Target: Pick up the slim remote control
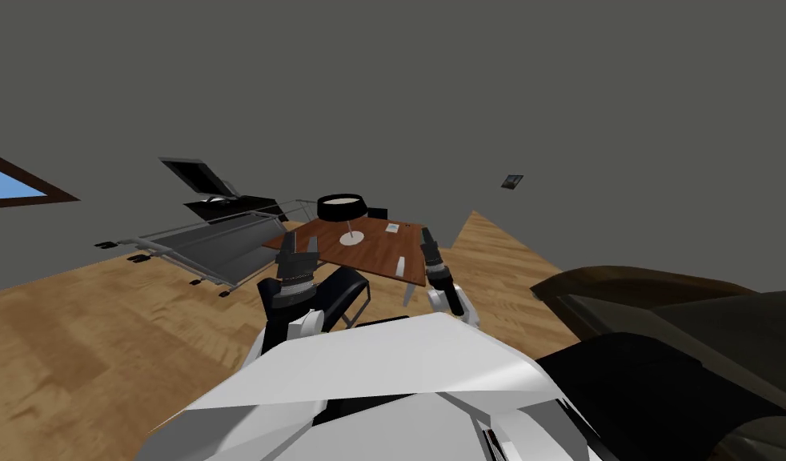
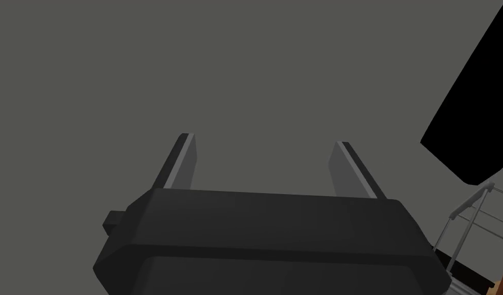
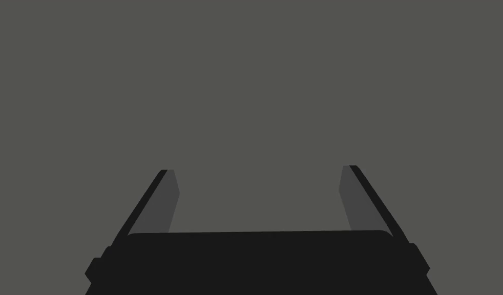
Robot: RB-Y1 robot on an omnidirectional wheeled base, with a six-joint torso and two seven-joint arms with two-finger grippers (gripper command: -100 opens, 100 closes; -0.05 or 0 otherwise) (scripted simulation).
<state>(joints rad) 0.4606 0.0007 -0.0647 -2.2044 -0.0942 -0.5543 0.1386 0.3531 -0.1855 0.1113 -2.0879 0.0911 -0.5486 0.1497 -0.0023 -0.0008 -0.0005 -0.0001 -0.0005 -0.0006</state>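
Floorboards (image 1: 103,336) of pale wood carry a brown surface (image 1: 367,248) ahead in the head view. A lamp (image 1: 341,208) with a black shade stands near its far edge. The slim remote control (image 1: 399,264), pale and narrow, lies flat by the near edge, toward the right corner. The right end effector (image 1: 426,238) is raised close to that corner, near the remote and not touching it. The left end effector (image 1: 298,246) shows at the left corner, with a grey treadmill (image 1: 215,240) beyond it.

In the left wrist view its fingers (image 2: 186,159) stand spread with nothing between them, facing a grey wall beside a black area (image 2: 481,102).

In the right wrist view the fingers (image 3: 166,202) are likewise spread and hold nothing.
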